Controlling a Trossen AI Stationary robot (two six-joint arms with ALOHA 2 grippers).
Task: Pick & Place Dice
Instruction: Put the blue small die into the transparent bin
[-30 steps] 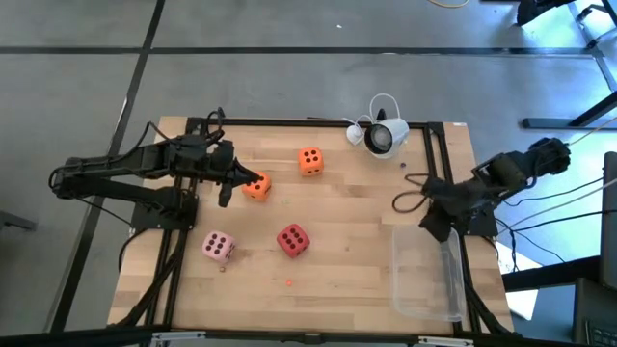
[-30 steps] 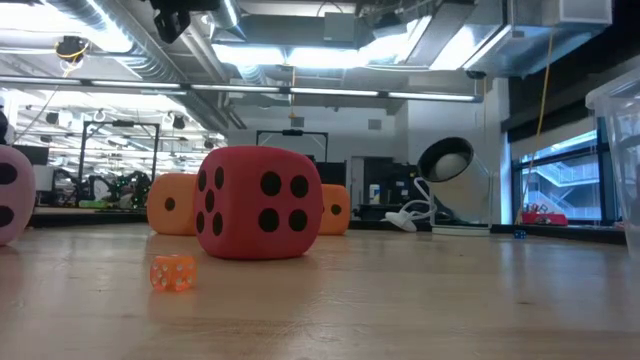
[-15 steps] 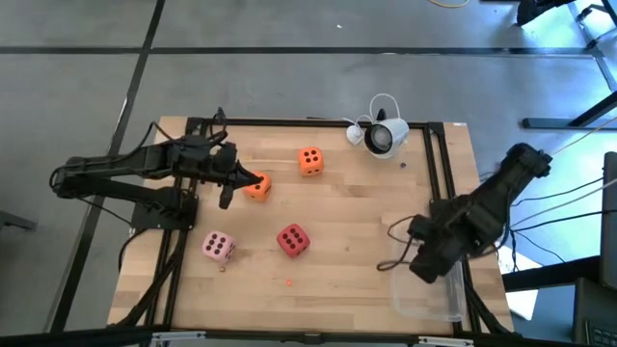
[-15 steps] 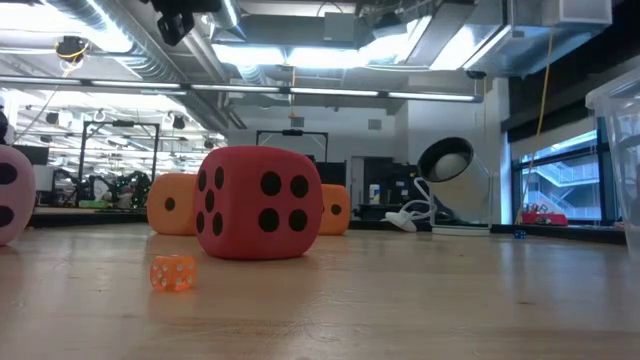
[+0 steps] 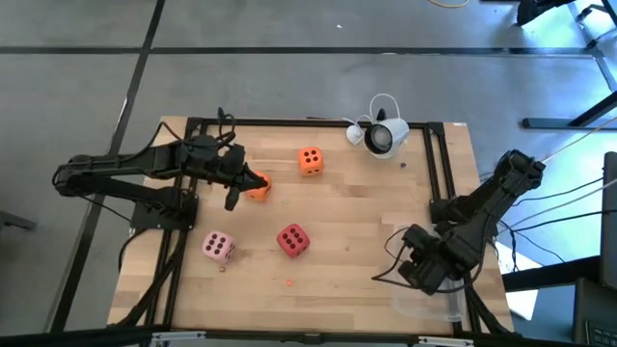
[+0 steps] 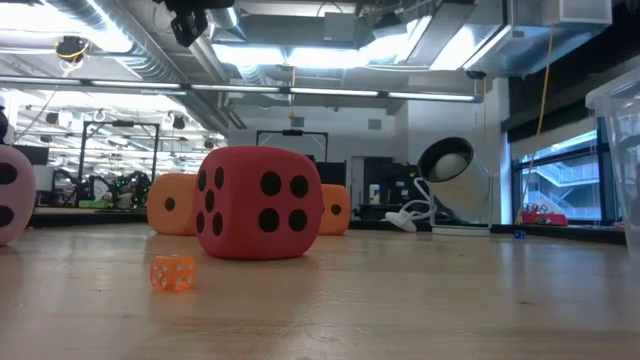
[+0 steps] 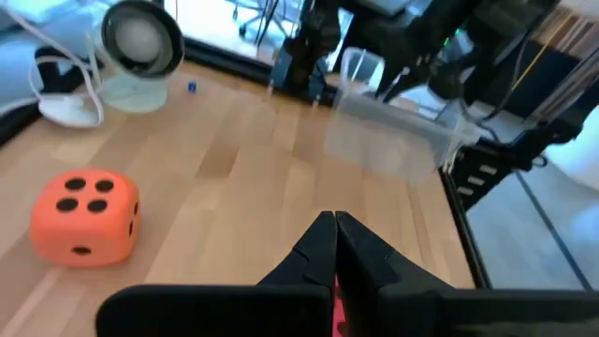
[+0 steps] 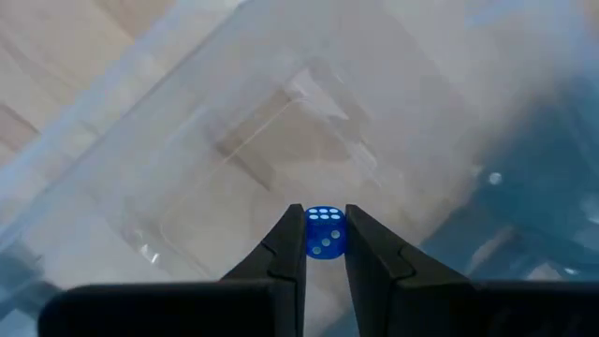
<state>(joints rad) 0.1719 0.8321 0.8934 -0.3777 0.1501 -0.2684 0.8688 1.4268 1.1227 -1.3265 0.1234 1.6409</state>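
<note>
Over the clear bin (image 5: 424,289), right hand (image 8: 325,245) has arrived pinching blue die (image 8: 325,231)

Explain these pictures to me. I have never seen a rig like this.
This is a robot with two dark arms at a wooden table, and each arm ends in a two-finger claw. One picture looks straight down from above, one looks level along the tabletop, and two come from cameras on the wrists.

On the table lie two orange dice, a red die, a pink die, a tiny orange die and a white lamp-like device.

The left claw is shut above the nearer orange die. The right claw pinches a small blue die over a clear plastic tub.
</note>
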